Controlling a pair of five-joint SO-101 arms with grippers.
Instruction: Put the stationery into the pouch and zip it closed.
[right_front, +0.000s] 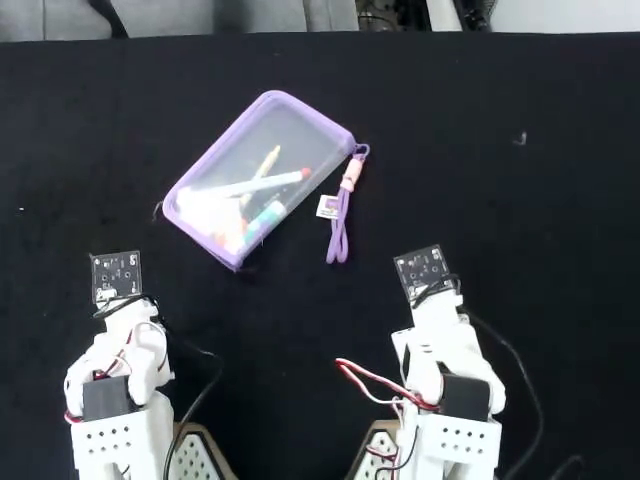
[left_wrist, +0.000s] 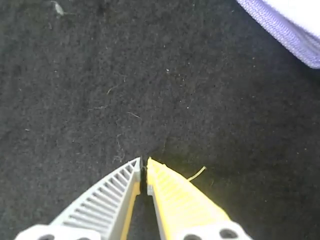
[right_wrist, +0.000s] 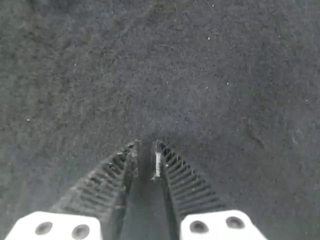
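A clear pouch with lilac edging (right_front: 258, 179) lies tilted on the black table, with pens and a pencil (right_front: 262, 186) visible inside it. Its lilac strap (right_front: 342, 216) trails off one corner toward the front. Both arms sit folded back near the table's front edge, well short of the pouch. My left gripper (left_wrist: 143, 169) is shut with nothing in it, fingertips together over bare cloth; a corner of the pouch (left_wrist: 287, 25) shows ahead of it. My right gripper (right_wrist: 146, 151) is shut and empty too, over bare cloth.
The black cloth (right_front: 520, 200) covers the whole table. The left arm's base (right_front: 115, 400) and the right arm's base (right_front: 445, 400) stand at the front edge, with red and black cables (right_front: 370, 385) beside the right one.
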